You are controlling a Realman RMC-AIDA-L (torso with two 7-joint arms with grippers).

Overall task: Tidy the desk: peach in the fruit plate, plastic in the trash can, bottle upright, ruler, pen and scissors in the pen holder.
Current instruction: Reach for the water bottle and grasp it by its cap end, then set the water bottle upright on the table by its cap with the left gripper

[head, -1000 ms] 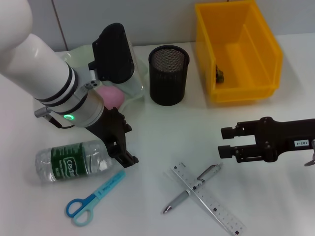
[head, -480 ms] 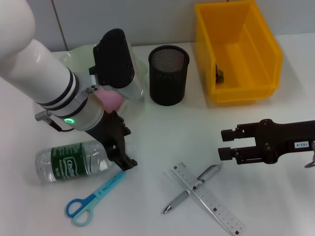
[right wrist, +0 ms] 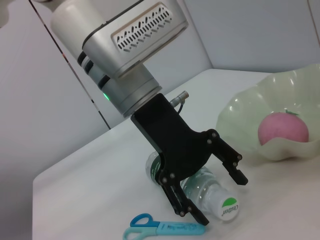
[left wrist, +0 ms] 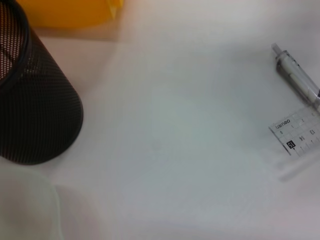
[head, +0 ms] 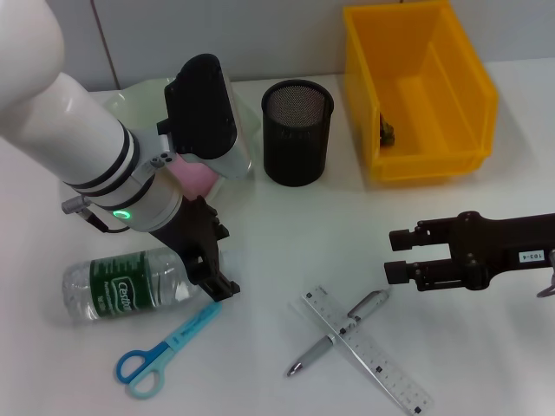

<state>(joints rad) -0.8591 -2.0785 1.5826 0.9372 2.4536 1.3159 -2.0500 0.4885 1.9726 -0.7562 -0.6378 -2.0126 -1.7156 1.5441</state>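
The bottle (head: 130, 284) lies on its side on the desk (head: 286, 234). My left gripper (head: 217, 264) stands open astride its cap end (right wrist: 227, 207), seen also in the right wrist view as left gripper (right wrist: 222, 200). The peach (right wrist: 282, 131) rests in the fruit plate (right wrist: 240, 117). Scissors (head: 165, 351) lie in front of the bottle. The pen (head: 338, 334) and ruler (head: 368, 351) lie crossed at front centre. My right gripper (head: 399, 253) hovers open and empty just right of them. Pen holder (head: 297, 132) and trash can (head: 421, 91) stand at the back.
A small dark scrap (head: 388, 132) lies inside the trash can; I cannot tell whether it is the plastic. The left wrist view shows the pen holder (left wrist: 35, 100), the pen's end (left wrist: 297, 77) and the ruler's end (left wrist: 300, 137) on bare white desk.
My left arm has barely moved. The right arm and the objects have not moved.
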